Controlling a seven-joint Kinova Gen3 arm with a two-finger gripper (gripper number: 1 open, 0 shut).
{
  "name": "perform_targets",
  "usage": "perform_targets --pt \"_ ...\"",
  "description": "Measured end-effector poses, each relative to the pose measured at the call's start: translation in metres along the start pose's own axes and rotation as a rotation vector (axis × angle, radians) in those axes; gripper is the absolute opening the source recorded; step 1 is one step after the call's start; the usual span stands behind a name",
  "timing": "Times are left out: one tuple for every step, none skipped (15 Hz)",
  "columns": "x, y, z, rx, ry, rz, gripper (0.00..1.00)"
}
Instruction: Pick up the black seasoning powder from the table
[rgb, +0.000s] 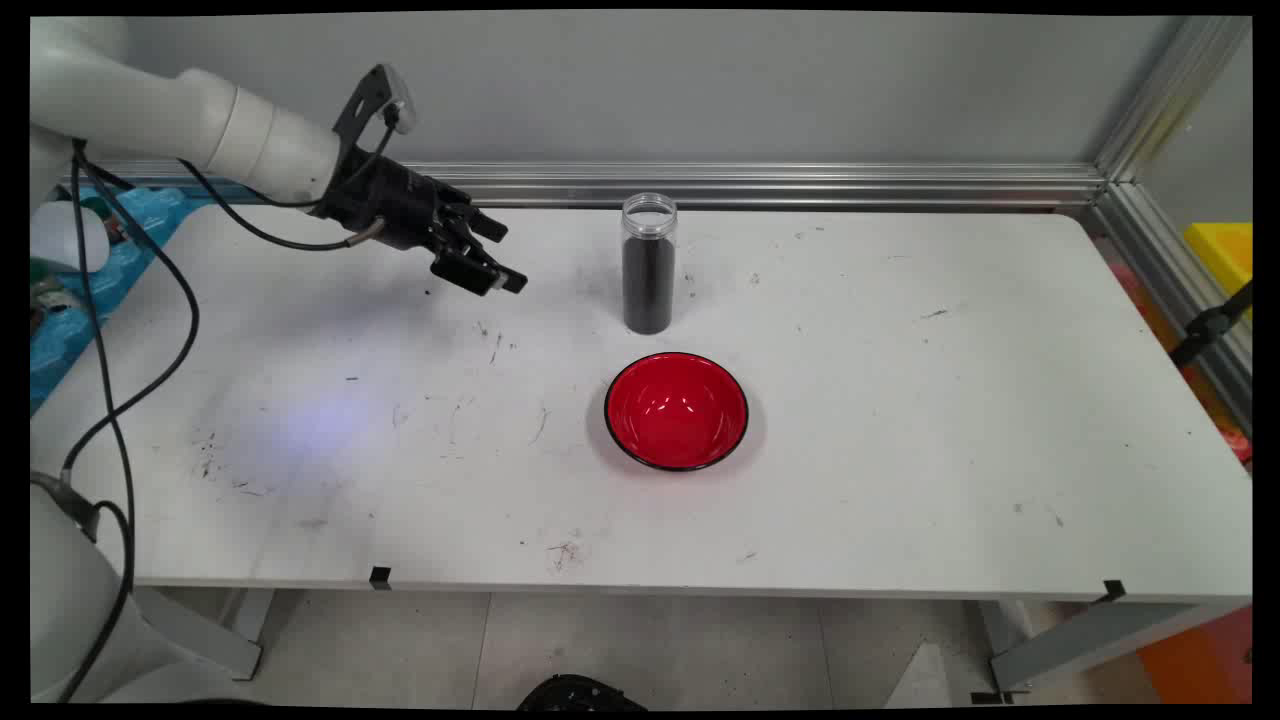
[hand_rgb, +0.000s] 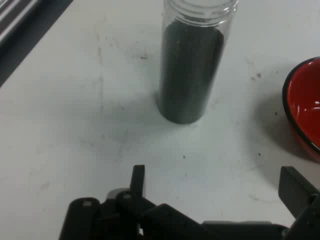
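A clear jar (rgb: 649, 263) of dark grains stands upright near the back of the white table (rgb: 900, 420), with the gripper (rgb: 480, 262) hanging off to its left.

The jar is a tall, straight-sided cylinder of see-through plastic, open at the top with a threaded neck, filled almost to that neck with fine black material; I can read no label or writing on it. Just in front of it, apart from it, sits a round bowl (rgb: 676, 410), glossy red inside with a black rim. The white arm reaches in from the upper left, its wrist tilted down toward the jar, black cables (rgb: 150, 300) drooping beneath. The gripper hovers above the scuffed tabletop, touching nothing, its two black fingers (hand_rgb: 137, 177) spread wide and holding nothing.
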Motion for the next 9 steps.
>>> perform_targets --pt "0.0 0.0 0.003 0.003 0.007 0.007 1.0" --pt "0.0 0.001 0.005 0.005 0.014 0.015 1.0" --pt "0.0 0.001 0.008 0.007 0.018 0.021 1.0" --pt "0.0 0.0 0.011 0.01 0.025 0.032 1.0" --pt "-0.001 0.0 0.015 0.012 0.029 0.043 1.0" --pt "-0.002 -0.001 0.018 0.013 0.032 0.052 1.0" --pt "-0.003 -0.002 0.022 0.013 0.034 0.062 1.0" --pt "-0.005 -0.002 0.027 0.011 0.036 0.071 1.0" --pt "-0.005 -0.003 0.032 0.008 0.038 0.079 1.0"
